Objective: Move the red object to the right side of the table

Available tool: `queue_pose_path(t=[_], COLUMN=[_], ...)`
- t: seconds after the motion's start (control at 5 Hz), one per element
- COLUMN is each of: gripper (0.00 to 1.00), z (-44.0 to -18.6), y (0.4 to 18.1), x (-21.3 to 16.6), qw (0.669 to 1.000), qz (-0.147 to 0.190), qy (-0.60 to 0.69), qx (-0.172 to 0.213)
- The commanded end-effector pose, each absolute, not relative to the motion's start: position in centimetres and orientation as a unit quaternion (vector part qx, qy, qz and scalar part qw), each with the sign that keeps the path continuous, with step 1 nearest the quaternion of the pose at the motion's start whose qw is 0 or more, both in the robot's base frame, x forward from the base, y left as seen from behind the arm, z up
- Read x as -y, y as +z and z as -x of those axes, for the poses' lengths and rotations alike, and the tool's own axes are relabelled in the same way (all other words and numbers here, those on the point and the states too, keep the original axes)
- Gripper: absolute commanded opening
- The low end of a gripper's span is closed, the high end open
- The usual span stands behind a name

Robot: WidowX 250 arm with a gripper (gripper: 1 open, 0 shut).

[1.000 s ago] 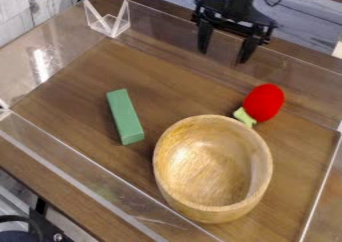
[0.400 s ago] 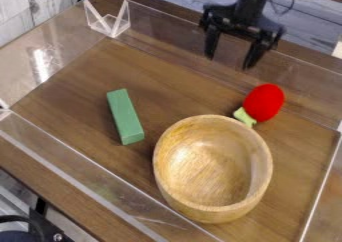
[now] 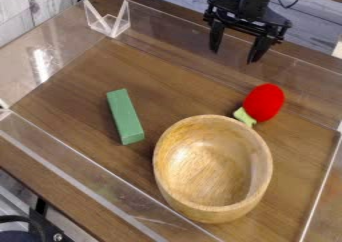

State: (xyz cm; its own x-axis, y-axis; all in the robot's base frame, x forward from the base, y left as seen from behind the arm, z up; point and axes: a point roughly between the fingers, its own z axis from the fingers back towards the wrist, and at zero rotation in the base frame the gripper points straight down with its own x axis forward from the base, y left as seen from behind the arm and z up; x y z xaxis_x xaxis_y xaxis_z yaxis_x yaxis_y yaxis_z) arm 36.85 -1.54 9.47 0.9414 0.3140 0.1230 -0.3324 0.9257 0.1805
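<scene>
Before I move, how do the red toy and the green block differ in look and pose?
The red toy is rounded with a pale green stub, while the green block is a plain rectangular bar. The toy sits above the bowl's upper right rim in the view; the block lies to the bowl's left. The toy is bright red, the block one even green. Both rest on the wooden tabletop.
</scene>
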Motion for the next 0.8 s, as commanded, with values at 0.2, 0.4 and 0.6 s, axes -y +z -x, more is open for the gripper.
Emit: queue_pose_path(t=[0.2,0.4,0.6], gripper=[1.00,0.00,1.00], z=[-37.0,-36.9,-36.8], y=[11.8,12.1,11.1], x=[-0.3,-1.1,-2.1], qw=[0.980,0.982,0.986], qz=[-0.093,-0.093,-0.087], qy=[0.157,0.144,0.115], qx=[0.075,0.078,0.083])
